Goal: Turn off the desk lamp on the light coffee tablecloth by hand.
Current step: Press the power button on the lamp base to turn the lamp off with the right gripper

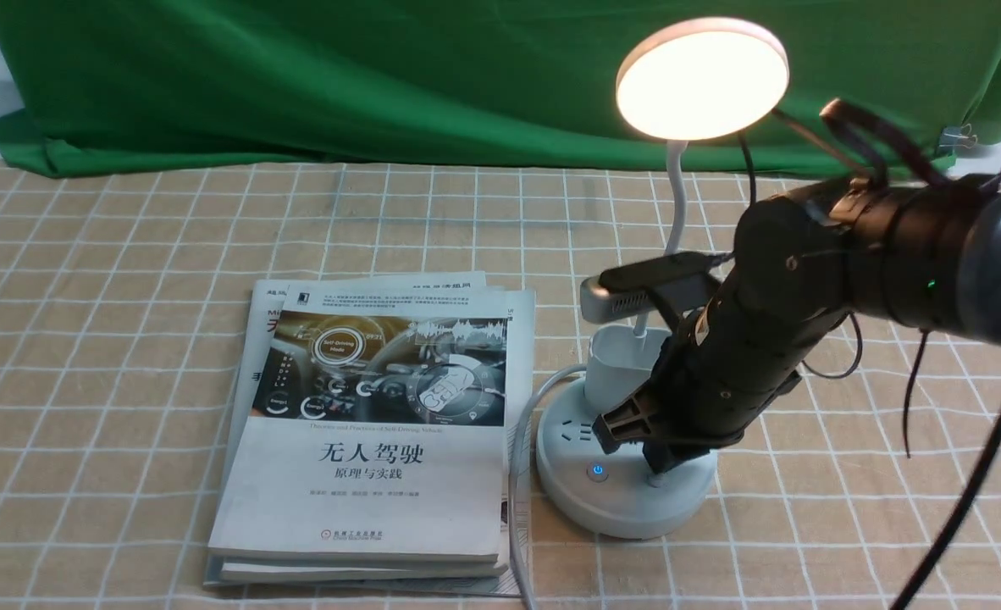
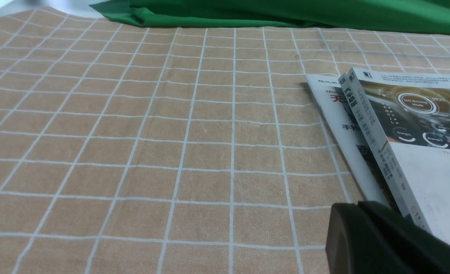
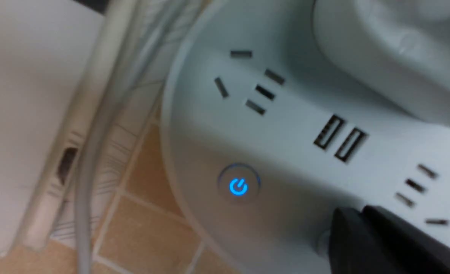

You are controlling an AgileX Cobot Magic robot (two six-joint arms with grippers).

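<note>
Lamp: the white desk lamp with a flat round disc head (image 1: 702,78) stands on the tan, grid-lined light coffee tablecloth (image 1: 128,296), at 3 o'clock of the stack of white paperback books (image 1: 373,440). The disc glows, so switch-off is not yet achieved.
Base: the round white socket base (image 1: 627,500) carries a blue-lit round power button (image 3: 238,186) near its front edge.
Right gripper: the black right gripper (image 1: 666,462) points steeply down onto the base, at 3 o'clock of the blue-lit button. Its fingers are together and hold nothing, forming one narrow tip suited to pressing.
Contact: the tip meets a small raised spot, probably the second button. Whether it is depressed cannot be told.
Left gripper: the black left gripper (image 2: 362,232) is held well above the cloth beside the books. Its fingers are together and empty, well apart from the lamp.
Risk: a sideways slip could strike the blue-lit button instead.
</note>
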